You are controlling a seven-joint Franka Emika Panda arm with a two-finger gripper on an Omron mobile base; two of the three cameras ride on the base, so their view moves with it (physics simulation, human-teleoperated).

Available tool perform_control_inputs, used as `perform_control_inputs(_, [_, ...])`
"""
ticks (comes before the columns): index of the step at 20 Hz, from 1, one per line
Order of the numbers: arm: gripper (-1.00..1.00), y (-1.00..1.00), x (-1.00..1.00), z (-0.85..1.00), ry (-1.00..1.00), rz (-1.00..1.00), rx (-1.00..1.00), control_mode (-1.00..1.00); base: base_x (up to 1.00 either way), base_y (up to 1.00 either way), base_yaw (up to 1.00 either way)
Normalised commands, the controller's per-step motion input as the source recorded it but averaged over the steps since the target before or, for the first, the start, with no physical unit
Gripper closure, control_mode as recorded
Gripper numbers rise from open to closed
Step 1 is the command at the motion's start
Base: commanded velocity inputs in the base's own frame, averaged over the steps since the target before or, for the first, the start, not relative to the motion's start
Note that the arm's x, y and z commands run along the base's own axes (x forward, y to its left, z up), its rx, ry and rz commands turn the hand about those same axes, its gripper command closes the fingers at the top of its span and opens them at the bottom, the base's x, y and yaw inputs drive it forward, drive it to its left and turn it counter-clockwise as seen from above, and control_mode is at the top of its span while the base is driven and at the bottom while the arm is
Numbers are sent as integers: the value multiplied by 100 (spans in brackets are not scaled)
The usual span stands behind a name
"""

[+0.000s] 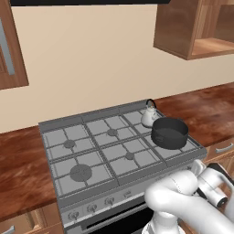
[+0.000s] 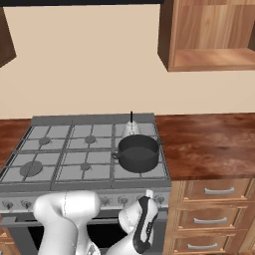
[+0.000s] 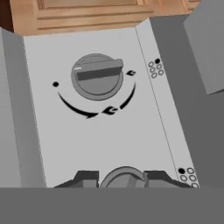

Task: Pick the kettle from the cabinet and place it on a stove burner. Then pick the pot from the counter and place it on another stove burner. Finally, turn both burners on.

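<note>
The pale kettle [image 1: 148, 116] [image 2: 132, 128] stands upright on the stove's back right burner. Directly in front of it, the wide dark pot [image 1: 169, 132] [image 2: 138, 152] sits on the front right burner. My arm reaches low to the stove's front panel, below the pot. In the hand view my gripper [image 3: 122, 178] has its two dark fingertips [image 3: 87, 177] open on either side of a round grey knob [image 3: 122, 175]. A second knob [image 3: 97, 76] with a bar grip lies further along the panel, untouched. The open wooden cabinet [image 1: 201, 48] [image 2: 209, 60] hangs at upper right, its shelf bare.
Other small burners [image 1: 112, 132] [image 1: 69, 144] and the larger ringed burner [image 1: 81, 172] carry nothing. Reddish counter [image 2: 209, 144] runs on both sides of the stove, above drawers [image 2: 219, 191] with metal handles. A row of knobs [image 1: 91, 208] lines the stove front.
</note>
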Motion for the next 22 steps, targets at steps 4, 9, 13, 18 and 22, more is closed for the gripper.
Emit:
perform_control_inputs(4, [-100,20,0,-3,7,1,-7,-100,0,0,0])
perform_control_inputs(9, [-100,3,-1,-2,1,0,3,-100,0,0,0])
perform_control_inputs(13, [-100,-1,-25,0,-2,0,5,-100,0,0,0])
perform_control_inputs(18, [-100,-7,-29,1,0,0,7,-100,0,0,0])
perform_control_inputs(22, [-100,-10,-27,24,-1,0,8,-100,0,0,0])
